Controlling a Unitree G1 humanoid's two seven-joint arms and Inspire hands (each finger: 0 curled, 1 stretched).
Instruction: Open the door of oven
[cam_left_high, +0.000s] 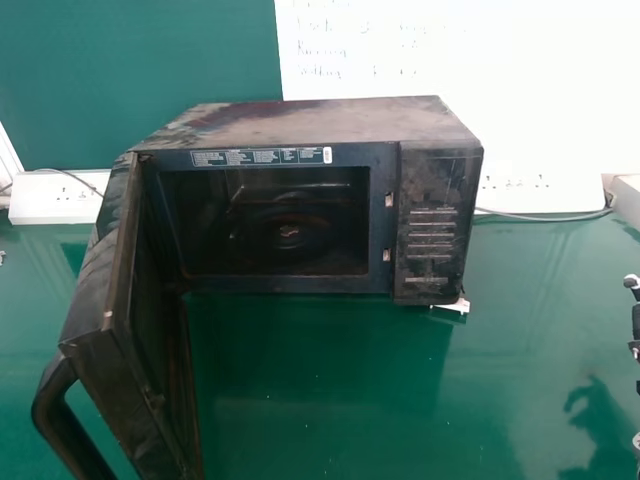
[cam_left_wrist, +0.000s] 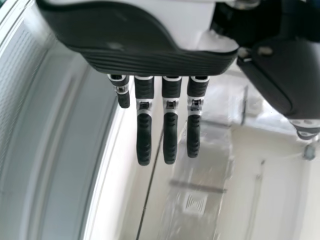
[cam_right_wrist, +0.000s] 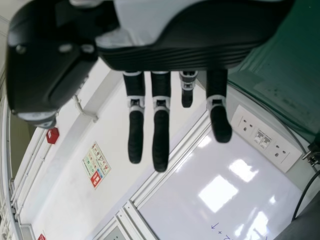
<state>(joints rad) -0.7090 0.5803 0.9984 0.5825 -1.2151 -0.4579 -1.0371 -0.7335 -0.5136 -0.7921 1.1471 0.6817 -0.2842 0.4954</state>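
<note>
Door's wide open, and its handle is way over on the left arm's side.
Left to right: left hand (cam_left_wrist: 145, 62) has its fingers straight with small gaps, nothing in them; the handle (cam_left_high: 62, 430) runs roughly up-and-down on the outside of the door (cam_left_high: 150, 340), by the free edge that points back at the robot; then the oven (cam_left_high: 310, 115) behind, hinge on its left; right hand (cam_right_wrist: 170, 55), fingers straight, spread and empty. Left looks like the obvious pick if it needs another nudge, though I can't tell which hand's actually nearer.
</note>
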